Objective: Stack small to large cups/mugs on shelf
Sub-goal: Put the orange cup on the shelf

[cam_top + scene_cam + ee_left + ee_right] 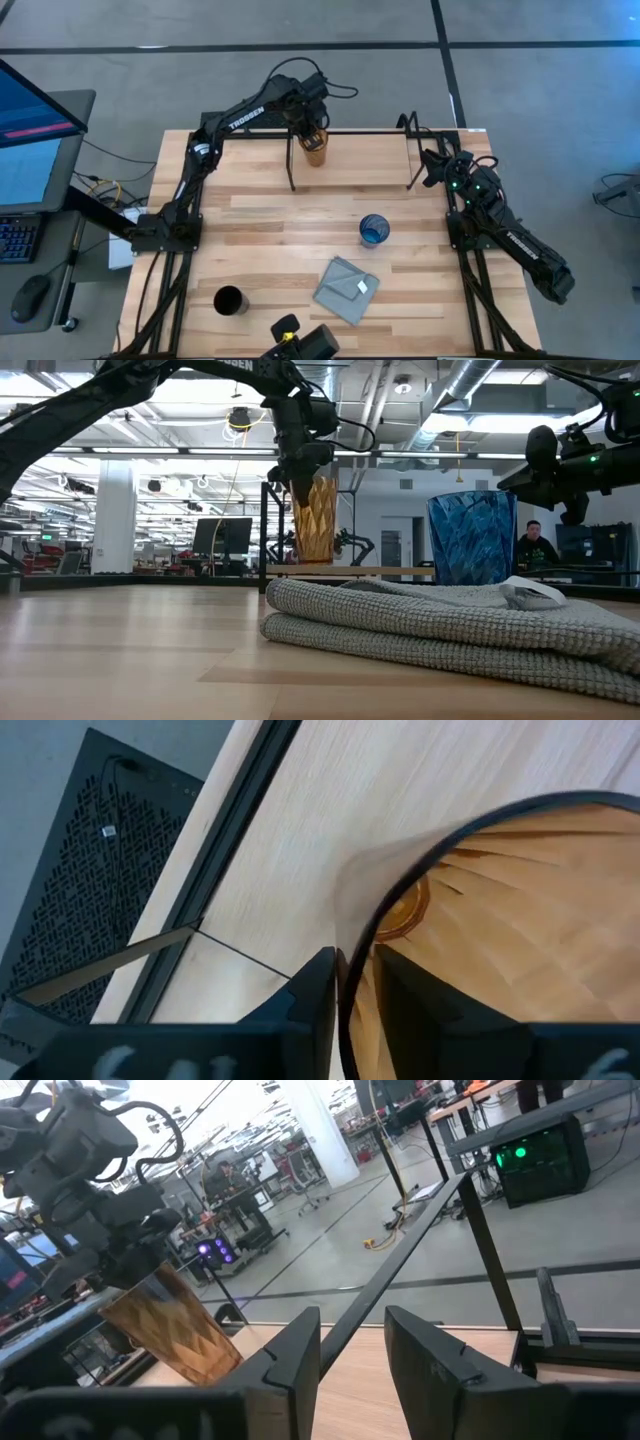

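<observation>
My left gripper pinches the rim of the tall translucent amber-orange tumbler, one dark finger outside the wall and one inside, nearly closed on it. The tumbler is at the light wooden shelf with thin black posts. My right gripper waits near the shelf's right end, fingers parted, holding nothing. The translucent blue cup and black cup stand on the table.
</observation>
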